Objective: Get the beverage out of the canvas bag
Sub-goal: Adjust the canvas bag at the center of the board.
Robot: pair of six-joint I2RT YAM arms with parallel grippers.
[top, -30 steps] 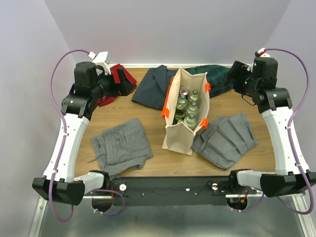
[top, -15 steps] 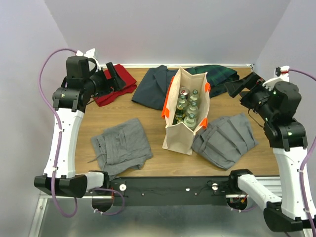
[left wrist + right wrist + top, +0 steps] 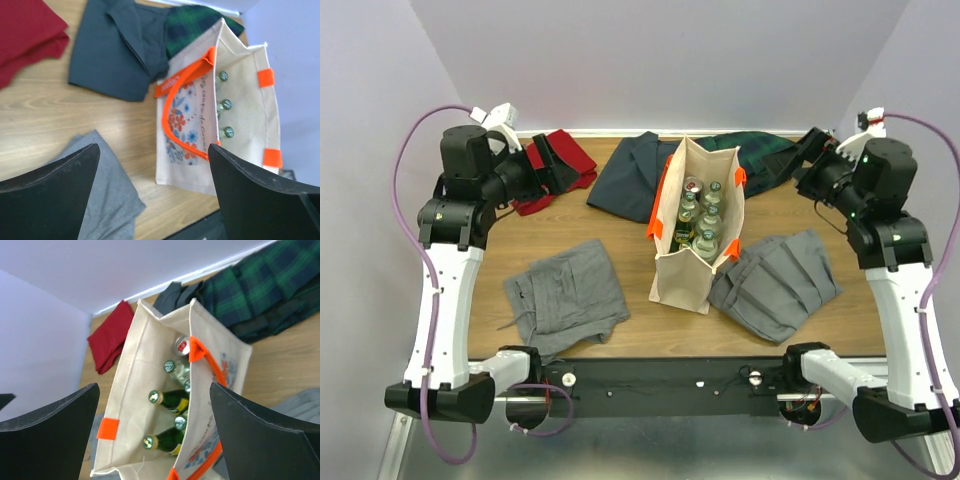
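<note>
The canvas bag [image 3: 685, 275] stands upright mid-table, beige with orange handles and a flower print. It also shows in the left wrist view [image 3: 250, 107] and the right wrist view [image 3: 140, 390]. Inside stand several bottles [image 3: 705, 238] and a red-topped can [image 3: 692, 186]; the right wrist view shows green bottles [image 3: 172, 399] and the can [image 3: 182, 345]. My left gripper [image 3: 552, 160] is open and empty, raised at the far left over the red cloth. My right gripper [image 3: 807, 150] is open and empty, raised at the far right, apart from the bag.
A red cloth [image 3: 572, 165] lies far left. A dark navy garment [image 3: 625, 175] and a green plaid cloth [image 3: 765, 155] lie behind the bag. Grey folded clothes lie front left [image 3: 565, 295] and right of the bag [image 3: 775, 280].
Both arms have swung about above the table. The left gripper drifted slightly left and up; the right arm rose and its gripper stayed at the far right. The bag has not moved.
</note>
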